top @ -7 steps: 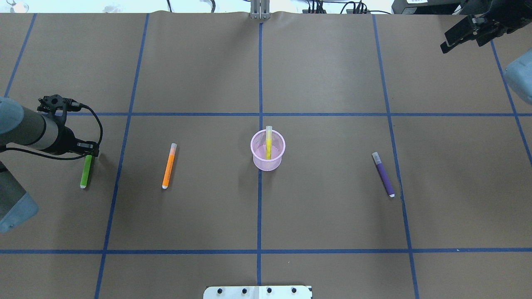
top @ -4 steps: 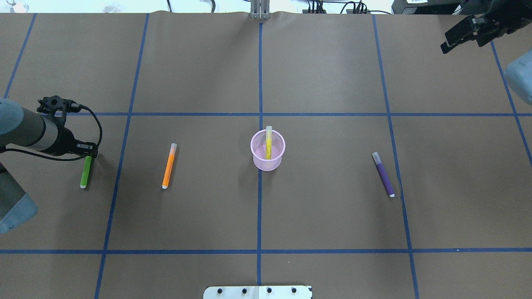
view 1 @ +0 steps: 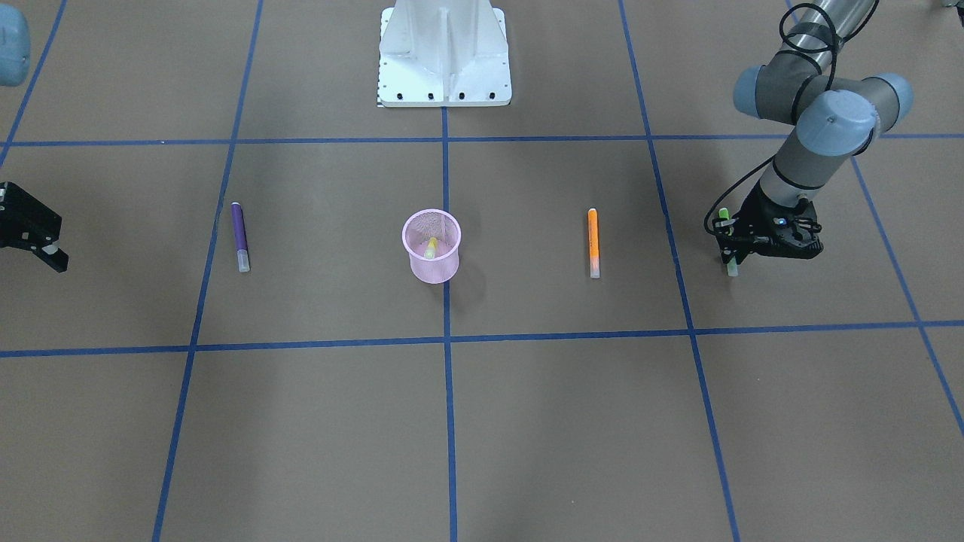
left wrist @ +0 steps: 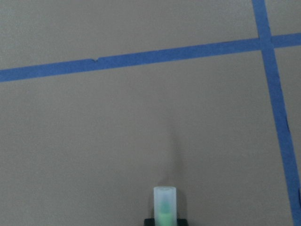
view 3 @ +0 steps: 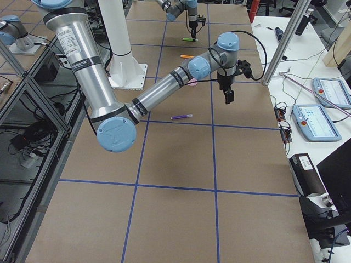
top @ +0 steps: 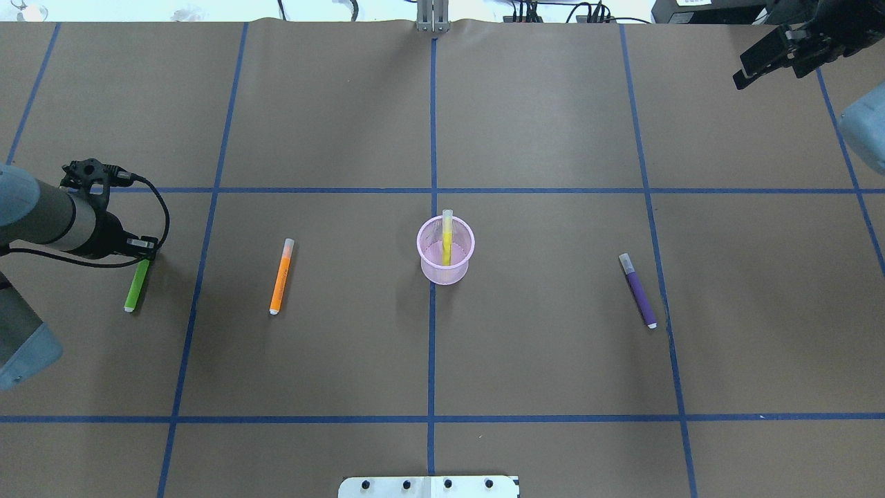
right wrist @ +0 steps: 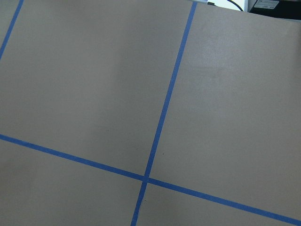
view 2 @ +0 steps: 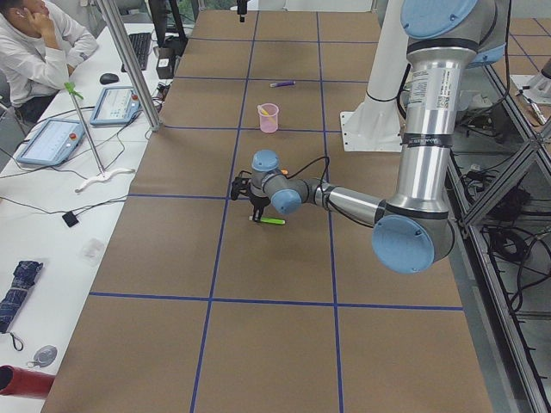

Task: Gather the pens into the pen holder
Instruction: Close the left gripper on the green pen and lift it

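Note:
The pink mesh pen holder stands at the table's middle with a yellow pen upright in it. My left gripper is shut on the cap end of the green pen, far to the holder's left; the cap shows in the left wrist view. An orange pen lies between that gripper and the holder. A purple pen lies to the holder's right. My right gripper is open and empty, high at the far right.
Blue tape lines divide the brown table cover. The robot's white base plate sits at the near edge. Cables run along the far edge. An operator sits at a side desk with tablets.
The green pen's free end has swung a little to the left under my left gripper, which has stayed in place. The right gripper has barely moved. The other pens and the holder are still.

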Controlling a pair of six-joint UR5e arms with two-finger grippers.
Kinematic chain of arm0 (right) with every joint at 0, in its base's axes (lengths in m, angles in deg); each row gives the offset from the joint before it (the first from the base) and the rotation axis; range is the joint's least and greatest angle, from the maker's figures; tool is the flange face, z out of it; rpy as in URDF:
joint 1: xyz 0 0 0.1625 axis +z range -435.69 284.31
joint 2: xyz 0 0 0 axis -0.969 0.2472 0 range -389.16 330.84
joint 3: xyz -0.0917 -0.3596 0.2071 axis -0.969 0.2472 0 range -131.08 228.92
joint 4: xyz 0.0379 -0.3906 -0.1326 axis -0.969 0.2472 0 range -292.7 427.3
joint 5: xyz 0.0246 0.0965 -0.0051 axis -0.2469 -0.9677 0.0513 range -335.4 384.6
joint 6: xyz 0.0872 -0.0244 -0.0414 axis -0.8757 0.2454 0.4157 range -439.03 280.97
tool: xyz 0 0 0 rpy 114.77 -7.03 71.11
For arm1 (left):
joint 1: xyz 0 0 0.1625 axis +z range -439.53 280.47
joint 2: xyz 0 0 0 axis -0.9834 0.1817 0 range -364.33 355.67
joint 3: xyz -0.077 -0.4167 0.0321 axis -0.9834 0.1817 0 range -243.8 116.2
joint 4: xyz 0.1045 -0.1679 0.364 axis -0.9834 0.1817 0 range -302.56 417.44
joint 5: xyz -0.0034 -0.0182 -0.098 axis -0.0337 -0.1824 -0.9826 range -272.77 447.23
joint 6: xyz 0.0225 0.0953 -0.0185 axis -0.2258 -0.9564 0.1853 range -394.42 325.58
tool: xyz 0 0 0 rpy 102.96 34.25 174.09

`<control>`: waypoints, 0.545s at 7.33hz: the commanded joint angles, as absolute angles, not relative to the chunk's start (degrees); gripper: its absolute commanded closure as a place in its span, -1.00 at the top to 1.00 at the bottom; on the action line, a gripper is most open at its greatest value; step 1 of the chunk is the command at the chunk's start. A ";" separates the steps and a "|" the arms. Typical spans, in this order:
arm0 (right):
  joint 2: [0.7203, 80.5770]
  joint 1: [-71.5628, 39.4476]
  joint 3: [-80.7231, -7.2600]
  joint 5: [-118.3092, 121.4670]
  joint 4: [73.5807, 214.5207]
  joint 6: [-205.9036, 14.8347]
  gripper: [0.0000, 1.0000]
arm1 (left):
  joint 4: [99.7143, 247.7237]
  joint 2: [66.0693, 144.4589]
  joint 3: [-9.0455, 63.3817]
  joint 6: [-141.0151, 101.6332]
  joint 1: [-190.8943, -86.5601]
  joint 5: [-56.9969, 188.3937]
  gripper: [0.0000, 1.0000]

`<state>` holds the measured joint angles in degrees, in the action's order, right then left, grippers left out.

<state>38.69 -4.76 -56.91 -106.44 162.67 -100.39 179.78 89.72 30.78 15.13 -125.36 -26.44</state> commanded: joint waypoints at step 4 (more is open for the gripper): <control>38.61 -4.76 -57.08 -106.53 162.58 -100.48 0.99 | 181.53 98.89 35.86 9.90 -126.38 -15.97 -1.00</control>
